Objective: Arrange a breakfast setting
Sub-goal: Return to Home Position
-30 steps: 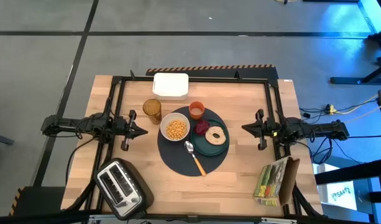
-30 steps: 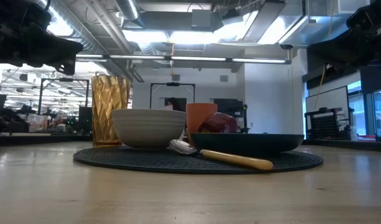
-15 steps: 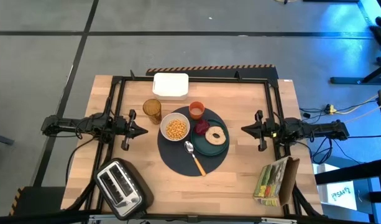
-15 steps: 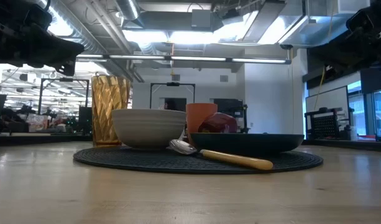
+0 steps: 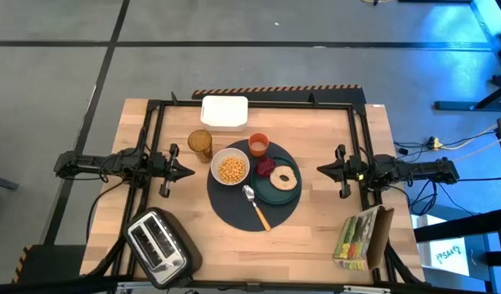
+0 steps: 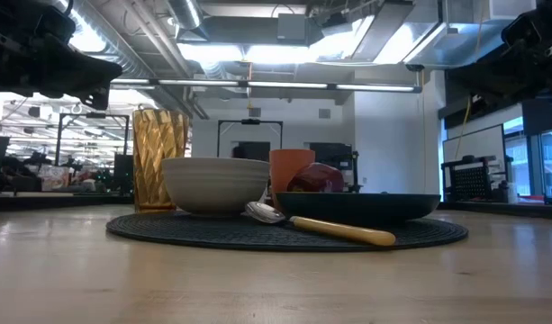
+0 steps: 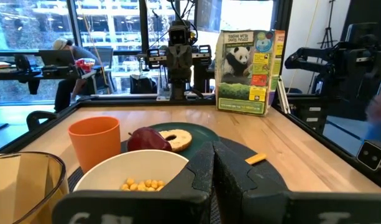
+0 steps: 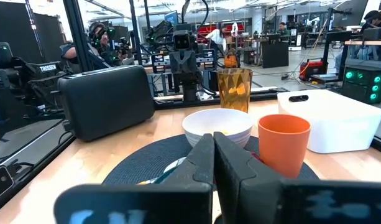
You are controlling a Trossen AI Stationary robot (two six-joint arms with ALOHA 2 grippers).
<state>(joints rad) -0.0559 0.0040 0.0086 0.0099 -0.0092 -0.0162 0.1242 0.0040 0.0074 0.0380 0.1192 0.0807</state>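
A round dark-grey mat [image 5: 234, 208] lies at the table's middle. On it stand a white bowl [image 5: 230, 166] of yellow cereal [image 5: 230, 170], a small orange cup [image 5: 259, 144], and a teal plate [image 5: 270, 194] with a bagel [image 5: 284, 177] and red fruit [image 5: 266, 166]. An orange-handled spoon [image 5: 257, 209] lies on the mat, bowl end against the plate. My left gripper [image 5: 190, 172] is shut and empty left of the mat. My right gripper [image 5: 319, 169] is shut and empty right of it.
An amber glass [image 5: 200, 144] stands left of the cup, off the mat. A white box [image 5: 225, 112] sits at the far edge. A black toaster [image 5: 156, 245] is at the near left, a cereal bag [image 5: 361, 237] at the near right. A black frame [image 5: 254, 104] rims the table.
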